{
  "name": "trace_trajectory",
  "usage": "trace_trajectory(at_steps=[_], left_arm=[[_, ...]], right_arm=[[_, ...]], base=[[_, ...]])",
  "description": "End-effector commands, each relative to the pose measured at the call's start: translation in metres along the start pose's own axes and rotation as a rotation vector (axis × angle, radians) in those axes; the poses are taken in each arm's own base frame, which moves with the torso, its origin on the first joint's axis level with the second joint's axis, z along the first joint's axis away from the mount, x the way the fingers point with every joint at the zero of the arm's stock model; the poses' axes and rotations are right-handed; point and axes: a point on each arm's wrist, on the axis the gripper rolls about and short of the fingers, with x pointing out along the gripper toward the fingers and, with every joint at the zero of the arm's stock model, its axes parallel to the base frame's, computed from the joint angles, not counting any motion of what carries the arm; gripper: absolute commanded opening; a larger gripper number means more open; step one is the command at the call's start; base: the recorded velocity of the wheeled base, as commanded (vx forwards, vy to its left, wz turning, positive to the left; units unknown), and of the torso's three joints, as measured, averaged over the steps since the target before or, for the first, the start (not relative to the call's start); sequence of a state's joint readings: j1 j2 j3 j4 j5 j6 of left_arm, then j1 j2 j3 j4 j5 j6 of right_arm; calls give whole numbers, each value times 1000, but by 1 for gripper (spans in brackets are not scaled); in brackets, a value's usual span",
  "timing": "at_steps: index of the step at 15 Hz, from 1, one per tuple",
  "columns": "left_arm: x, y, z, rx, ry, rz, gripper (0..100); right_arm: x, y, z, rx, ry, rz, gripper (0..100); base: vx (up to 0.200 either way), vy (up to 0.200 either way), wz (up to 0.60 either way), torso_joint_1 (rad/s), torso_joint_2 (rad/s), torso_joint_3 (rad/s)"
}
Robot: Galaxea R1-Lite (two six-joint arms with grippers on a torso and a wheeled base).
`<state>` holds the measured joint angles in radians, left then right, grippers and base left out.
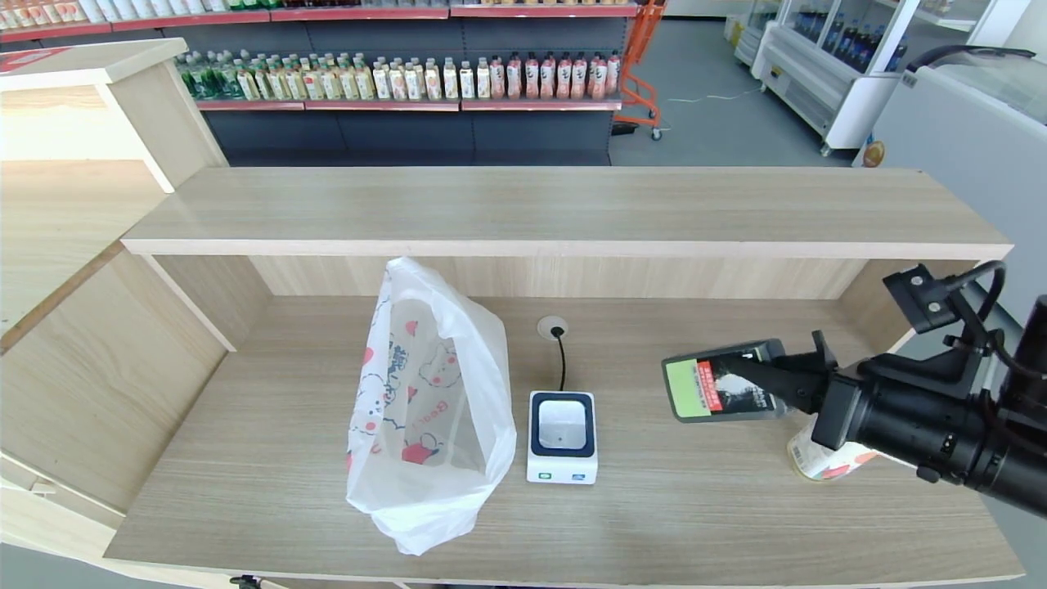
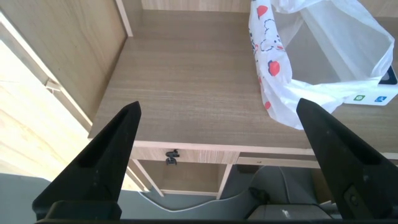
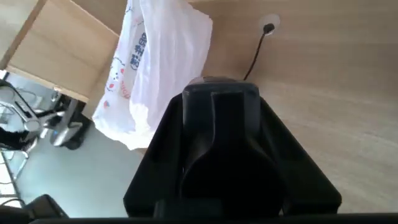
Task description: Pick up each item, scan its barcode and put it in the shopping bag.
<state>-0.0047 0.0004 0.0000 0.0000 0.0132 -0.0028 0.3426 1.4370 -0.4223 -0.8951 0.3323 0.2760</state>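
Note:
My right gripper [image 1: 757, 378] is shut on a dark flat package [image 1: 720, 383] with a green and red label, held in the air above the counter to the right of the scanner [image 1: 562, 435]. The fingers show on both sides of the package [image 3: 221, 134] in the right wrist view. A white shopping bag [image 1: 429, 401] with cartoon prints stands open-mouthed to the left of the scanner; the same bag [image 2: 311, 56] and bag [image 3: 155, 62] appear in both wrist views. My left gripper [image 2: 217, 162] is open, hovering off the counter's front edge, near the bag's left side.
A round can [image 1: 818, 458] lies on the counter under my right arm. The scanner's cable [image 1: 561, 360] runs to a grommet hole [image 1: 554, 328] at the back. A raised wooden ledge [image 1: 564, 213] borders the far side, with side walls left and right.

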Motion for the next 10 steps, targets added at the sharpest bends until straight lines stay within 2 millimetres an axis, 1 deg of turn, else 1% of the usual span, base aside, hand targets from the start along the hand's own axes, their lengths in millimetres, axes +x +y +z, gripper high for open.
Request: trace_trajectory(at_steps=[1, 3, 5, 7, 10], left_arm=[[0, 0, 0, 0, 0, 1, 100], [0, 0, 0, 0, 0, 1, 100], [0, 0, 0, 0, 0, 1, 100], [0, 0, 0, 0, 0, 1, 100], [0, 0, 0, 1, 0, 1, 100]], right_arm=[[19, -8, -2, 162, 59, -21, 0], [30, -8, -2, 275, 106, -26, 0], [42, -8, -5, 340, 168, -37, 0], [49, -7, -10, 343, 194, -30, 0], [50, -3, -13, 342, 211, -13, 0]], base=[[0, 0, 0, 0, 0, 0], [0, 0, 0, 0, 0, 0], [0, 0, 0, 0, 0, 0], [0, 0, 0, 0, 0, 0], [0, 0, 0, 0, 0, 0]])
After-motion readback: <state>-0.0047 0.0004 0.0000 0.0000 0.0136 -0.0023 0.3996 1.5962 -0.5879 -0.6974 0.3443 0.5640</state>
